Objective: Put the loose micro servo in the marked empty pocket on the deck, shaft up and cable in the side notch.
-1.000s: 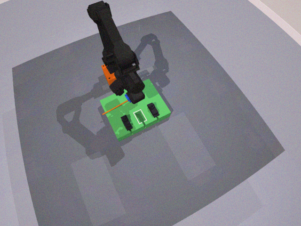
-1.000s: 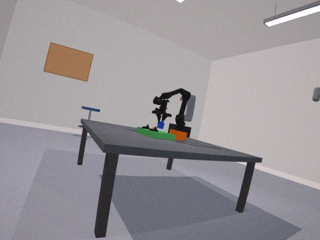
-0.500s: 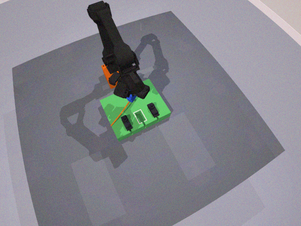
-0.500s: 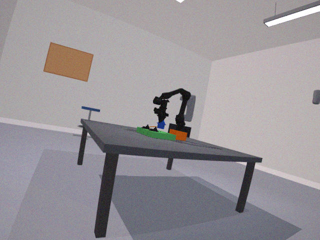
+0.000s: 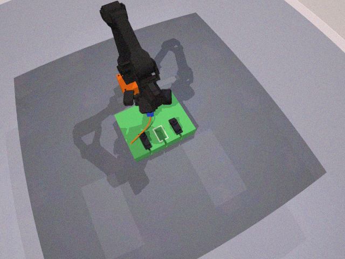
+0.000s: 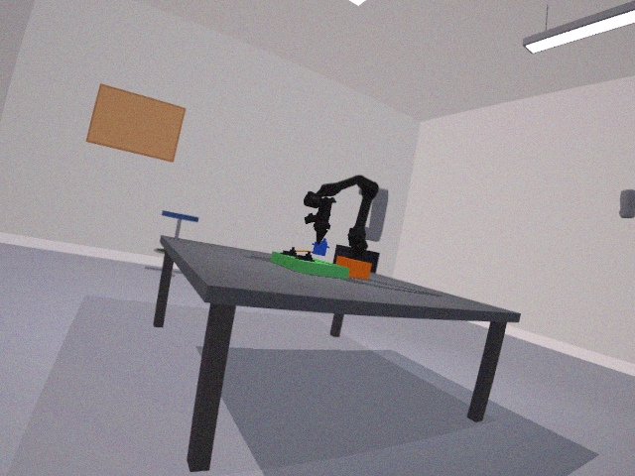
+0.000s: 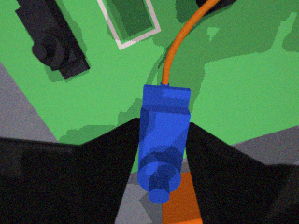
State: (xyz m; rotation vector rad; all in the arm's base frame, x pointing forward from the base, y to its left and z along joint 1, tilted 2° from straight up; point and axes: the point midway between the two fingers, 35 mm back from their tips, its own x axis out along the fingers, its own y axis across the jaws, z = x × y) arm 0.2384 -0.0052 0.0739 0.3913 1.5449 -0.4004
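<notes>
Gripper (image 7: 163,140) clamping servo (image 7: 164,135), hanging above deck (image 5: 130,120) behind white-edged pocket (image 5: 160,133), cable (image 5: 142,130) trailing toward left edge.

The blue micro servo (image 7: 164,135) hangs above the green deck (image 5: 130,120), clamped between the pincer (image 7: 161,149) fingers, its orange cable (image 5: 142,131) trailing onto the deck. The white-outlined empty pocket (image 5: 160,133) lies between two seated black servos.
</notes>
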